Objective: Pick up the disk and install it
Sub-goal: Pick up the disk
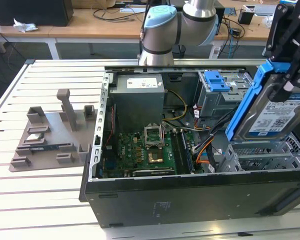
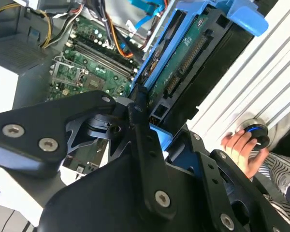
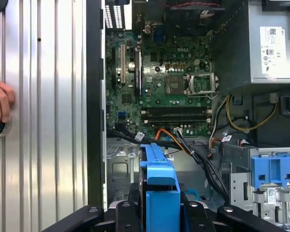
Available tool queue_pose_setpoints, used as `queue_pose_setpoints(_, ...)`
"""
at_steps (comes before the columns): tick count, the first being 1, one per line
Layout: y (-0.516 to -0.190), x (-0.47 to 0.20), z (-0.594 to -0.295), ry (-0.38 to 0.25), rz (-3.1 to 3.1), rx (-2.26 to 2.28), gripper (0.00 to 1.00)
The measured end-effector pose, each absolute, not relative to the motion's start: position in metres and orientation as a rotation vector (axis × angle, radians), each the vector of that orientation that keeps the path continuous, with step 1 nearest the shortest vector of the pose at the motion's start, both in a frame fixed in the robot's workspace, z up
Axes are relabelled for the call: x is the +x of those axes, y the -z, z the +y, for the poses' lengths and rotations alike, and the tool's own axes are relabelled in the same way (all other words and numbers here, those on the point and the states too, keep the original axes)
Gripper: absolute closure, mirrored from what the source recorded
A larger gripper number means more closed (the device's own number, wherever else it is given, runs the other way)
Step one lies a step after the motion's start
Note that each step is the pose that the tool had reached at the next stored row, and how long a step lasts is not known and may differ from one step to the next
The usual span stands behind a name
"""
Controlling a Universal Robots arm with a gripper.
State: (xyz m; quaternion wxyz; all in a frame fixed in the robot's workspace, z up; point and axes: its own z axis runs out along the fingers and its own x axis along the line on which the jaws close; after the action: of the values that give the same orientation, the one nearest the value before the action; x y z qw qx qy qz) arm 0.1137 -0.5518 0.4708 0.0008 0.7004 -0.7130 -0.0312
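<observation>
The disk (image 1: 270, 112) is a silver drive with a white-and-blue label and blue side rails. It hangs tilted above the open computer case (image 1: 190, 195), at the exterior view's right. My gripper (image 1: 288, 82) is shut on its upper part, black fingers on either side. In the second wrist view the disk (image 2: 183, 63) shows its green circuit side between the blue rails, with my gripper (image 2: 152, 123) clamped on its end. The first wrist view shows the blue rail of the disk (image 3: 159, 181) edge-on between my fingers (image 3: 130, 210), above the case's metal bay floor (image 3: 118, 171).
Inside the case are the motherboard (image 1: 140, 150), the power supply (image 1: 139, 97), orange and black cables (image 1: 202, 150), and a metal drive cage with a blue latch (image 1: 215, 80). A grey fixture (image 1: 50, 135) holding a green memory stick lies on the slatted table. A person's hand (image 2: 241, 147) rests on a round knob.
</observation>
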Motion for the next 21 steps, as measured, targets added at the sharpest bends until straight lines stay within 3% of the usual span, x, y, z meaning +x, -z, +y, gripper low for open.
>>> queue_pose_setpoints(21, -0.458, 0.134, -0.553, 0.087, -2.234, 2.194, 0.64)
